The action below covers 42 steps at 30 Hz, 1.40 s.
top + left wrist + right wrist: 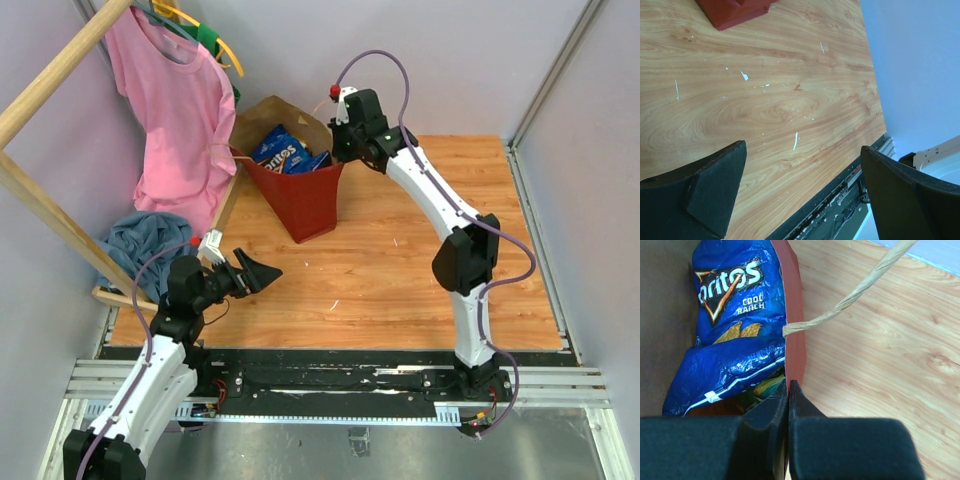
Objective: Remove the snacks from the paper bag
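Note:
The red paper bag (300, 195) stands at the back left of the table, its brown inside showing. Blue Doritos packets (282, 150) fill its top; in the right wrist view a blue packet (735, 325) lies inside, with a yellow-green packet (765, 387) under it. My right gripper (788, 385) is shut on the bag's red wall (792, 330), one finger inside and one outside, just below the twisted handle (860, 287). My left gripper (255, 272) is open and empty, low over the table's front left, apart from the bag (735, 10).
A pink shirt (175, 120) hangs on a wooden rack (40, 210) at the far left. A blue cloth heap (140, 245) lies below it. The wooden tabletop (420, 260) ends at a black rail (840, 200) in front. Grey walls surround the cell.

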Available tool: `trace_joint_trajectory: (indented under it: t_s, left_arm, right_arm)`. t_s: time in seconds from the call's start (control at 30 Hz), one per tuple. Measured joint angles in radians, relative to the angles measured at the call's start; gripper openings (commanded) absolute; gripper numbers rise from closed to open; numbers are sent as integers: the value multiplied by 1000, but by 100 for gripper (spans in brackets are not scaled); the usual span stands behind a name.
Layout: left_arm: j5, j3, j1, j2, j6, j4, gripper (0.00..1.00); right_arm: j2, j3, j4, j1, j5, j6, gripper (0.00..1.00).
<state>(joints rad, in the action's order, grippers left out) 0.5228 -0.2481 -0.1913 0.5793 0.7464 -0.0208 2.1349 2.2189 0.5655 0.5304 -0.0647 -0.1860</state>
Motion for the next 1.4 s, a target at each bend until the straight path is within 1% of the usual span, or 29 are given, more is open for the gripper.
trace_joint_trajectory:
  t_s: [0.2,0.37,0.57,0.7,0.8,0.93,1.03,1.17,1.2,1.23,1.27,1.3,1.33,1.4]
  left_arm:
    - [7,0,0,-18,11,1,100]
    - [7,0,0,-29,19,0,100]
    - [11,0,0,-24,21,0,100]
    - [11,0,0,-8,25,-3,100]
    - [11,0,0,21,33,-18,100]
    - [11,0,0,77,37,-39,100]
    - [11,-3,0,115,36,-38,100]
    - [11,-11,0,126,35,-39,100]
    - [10,-11,0,125,34,-39,100]
    - [10,-11,0,125,33,-39,100]
    - [9,-11,0,125,32,-39,100]
    - [9,-11,0,125,33,-39,100]
    - [8,-11,0,125,33,-42,100]
    - [11,-9,0,128,32,-56,100]
  right_arm:
    - [-118,-123,18,-26,10,62,1]
    - [-214,-212,34,-113,9,117,1]
    - [-287,-248,47,-215,62,200,1]
    - [-319,-251,47,-240,135,283,1]
    - [-343,-267,45,-244,160,329,1]
    - [-411,-357,21,-243,142,348,1]
    - [-512,-499,-26,-238,98,339,1]
    - [-693,-716,-89,-205,47,298,12]
    - [-736,-762,-99,-195,40,285,19]
    - [-780,-809,-113,-185,33,269,35]
    - [-832,-866,-132,-173,25,249,44]
    - [-875,-911,-152,-165,18,227,49]
    - [-925,-964,-177,-161,6,204,52]
    - [-1028,-1065,-214,-150,-8,153,55]
